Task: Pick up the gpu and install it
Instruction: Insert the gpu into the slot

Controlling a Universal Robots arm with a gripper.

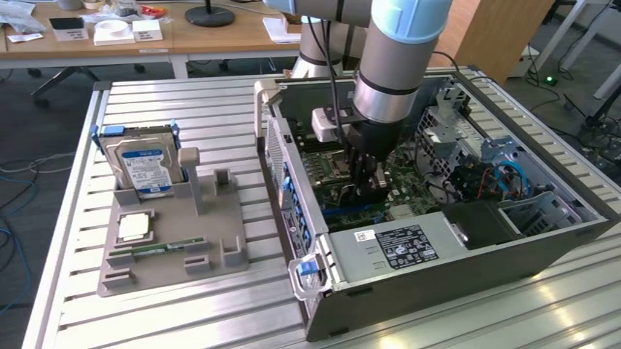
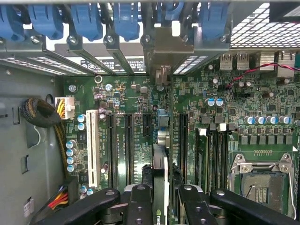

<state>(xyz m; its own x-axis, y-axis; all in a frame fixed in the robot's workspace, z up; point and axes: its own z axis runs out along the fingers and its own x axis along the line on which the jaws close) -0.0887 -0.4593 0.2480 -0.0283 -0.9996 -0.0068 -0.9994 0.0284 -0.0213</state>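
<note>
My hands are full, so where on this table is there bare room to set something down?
Bare slats of the table lie beyond the grey holder and in front of it toward the near edge. The strip between holder and computer case is narrow. Inside the case is crowded: the gripper holds the gpu there.

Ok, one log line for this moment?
gripper: shut on gpu | gpu: held on edge over motherboard, inside computer case | seated: cannot tell

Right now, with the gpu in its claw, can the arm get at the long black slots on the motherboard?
Probably yes. The case lies open, the claw hangs inside it holding the gpu edge-on over the slots, and nothing stands between them.
</note>
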